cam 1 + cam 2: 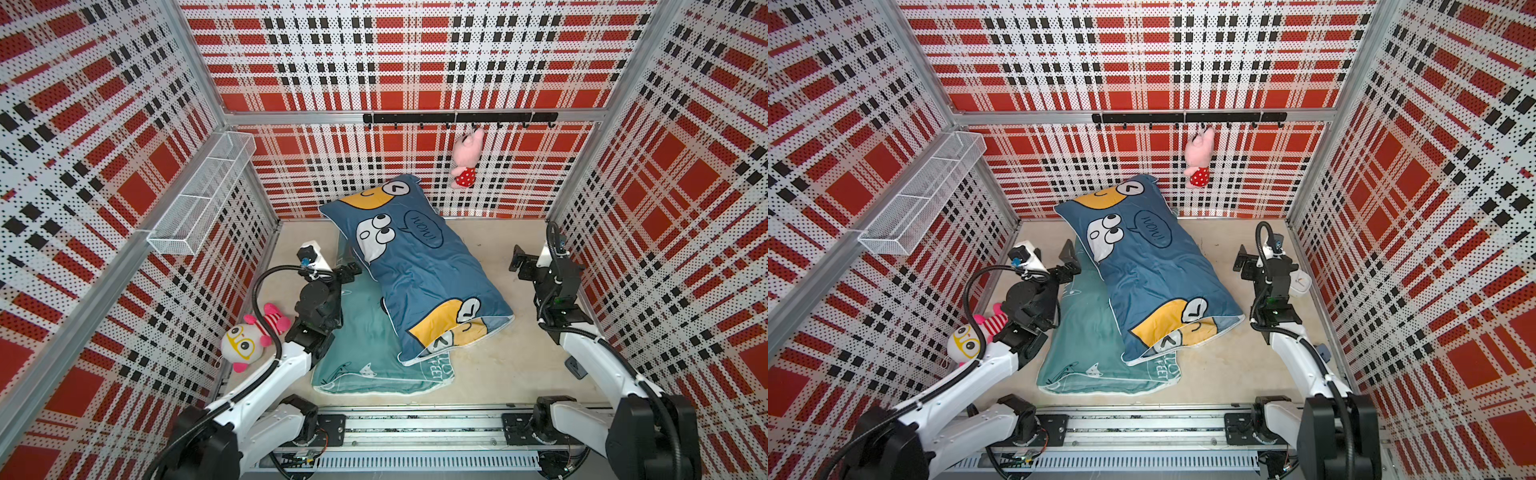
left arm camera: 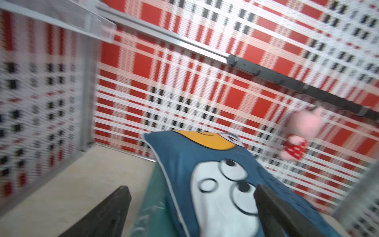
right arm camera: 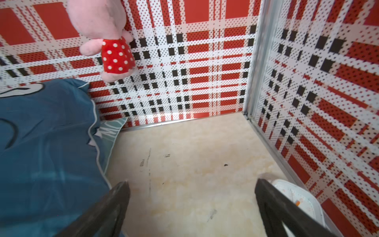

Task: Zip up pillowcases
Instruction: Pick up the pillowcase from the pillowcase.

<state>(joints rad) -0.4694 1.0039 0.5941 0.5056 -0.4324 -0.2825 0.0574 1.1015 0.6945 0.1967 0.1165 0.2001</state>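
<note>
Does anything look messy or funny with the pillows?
Yes. The blue cartoon-face pillowcase lies crooked across the teal green pillowcase, with its far corner propped against the back wall. Its near end gapes open, the flap folded back. Both open grippers, left and right, hold nothing.

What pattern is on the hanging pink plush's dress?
Red with white polka dots on the plush's dress; the right wrist view shows it best.
</note>
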